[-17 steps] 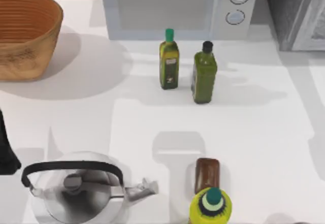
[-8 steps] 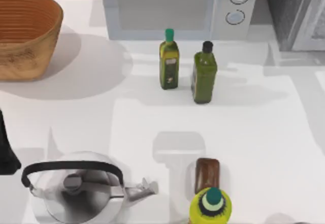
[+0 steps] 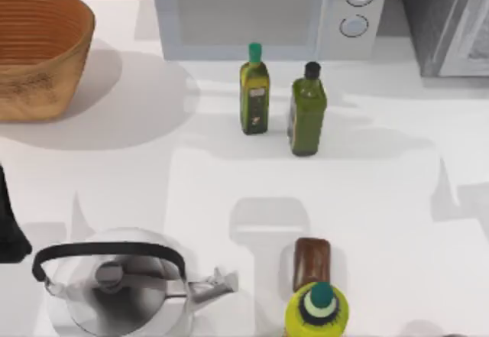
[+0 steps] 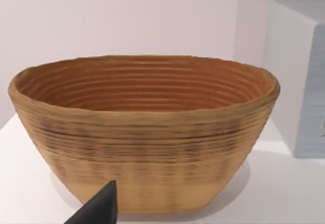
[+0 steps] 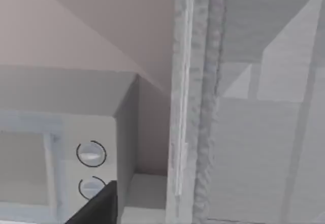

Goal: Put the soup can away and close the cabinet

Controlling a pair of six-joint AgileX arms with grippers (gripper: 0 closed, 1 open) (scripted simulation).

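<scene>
In the top view, the cabinet [image 3: 439,16] occupies the far right corner of the table [image 3: 382,199], directly right of the white microwave [image 3: 252,12], and its pale grey framed door panel [image 3: 472,43] runs along the picture's right edge. Whether the door is open or closed cannot be told from here. Two oil bottles stand upright in front of the microwave: the green-capped bottle [image 3: 254,90] and, just to its right, the black-capped bottle [image 3: 307,111], near each other but apart. The woven basket [image 3: 38,54] sits at the far left corner. At the near edge, the metal kettle [image 3: 114,283] stands left of centre with its spout pointing right. The brown jar [image 3: 312,262] stands right of the kettle, and the yellow bottle [image 3: 317,310] is partly in front of the jar. A dark part of the left arm [image 3: 9,218] is parked at the table's left edge. In the left wrist view, the left gripper [image 4: 99,209] points at the basket's outer wall [image 4: 147,148], with a corner of the microwave beyond the basket. The state of this gripper cannot be told. In the right wrist view, the right gripper [image 5: 99,206] is raised and faces the cabinet's speckled front edge [image 5: 203,107], with the door panel on one side of that edge and the microwave's two round knobs [image 5: 91,153] on the other. The state of this gripper also cannot be told. The location of the soup can cannot be told.
</scene>
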